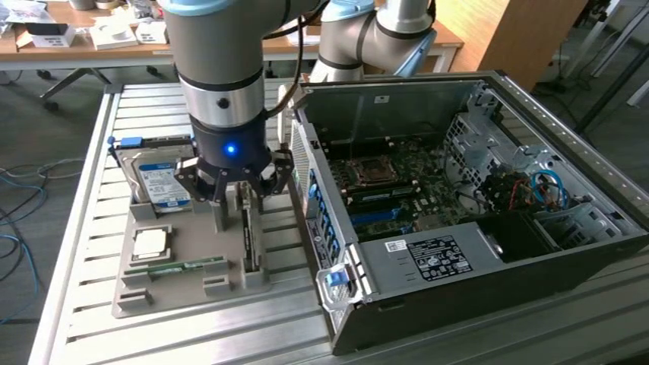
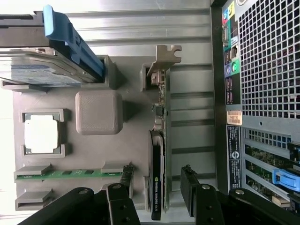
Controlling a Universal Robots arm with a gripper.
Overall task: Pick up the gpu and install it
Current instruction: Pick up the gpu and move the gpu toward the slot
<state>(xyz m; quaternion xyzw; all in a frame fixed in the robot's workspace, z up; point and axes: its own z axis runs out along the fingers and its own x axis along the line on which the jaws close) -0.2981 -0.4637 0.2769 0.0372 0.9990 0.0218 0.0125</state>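
Observation:
The gpu (image 1: 248,242) stands on edge in a slot of the grey holder (image 1: 172,293), dark and thin. In the wrist view the gpu (image 2: 158,140) runs lengthwise, its silver bracket (image 2: 164,55) at the far end. My gripper (image 1: 235,211) hangs low over the holder, open. Its two black fingers (image 2: 126,180) straddle the card's near end, one on each side, with small gaps to the card. Nothing is held.
The holder (image 2: 136,136) also carries a hard drive (image 1: 152,176) with a blue clip, a CPU (image 1: 150,243) and a green memory stick (image 1: 188,266). The open computer case (image 1: 527,251) stands close beside it on the exterior view's right, motherboard (image 1: 390,190) exposed. All rest on a slatted metal table (image 1: 102,334).

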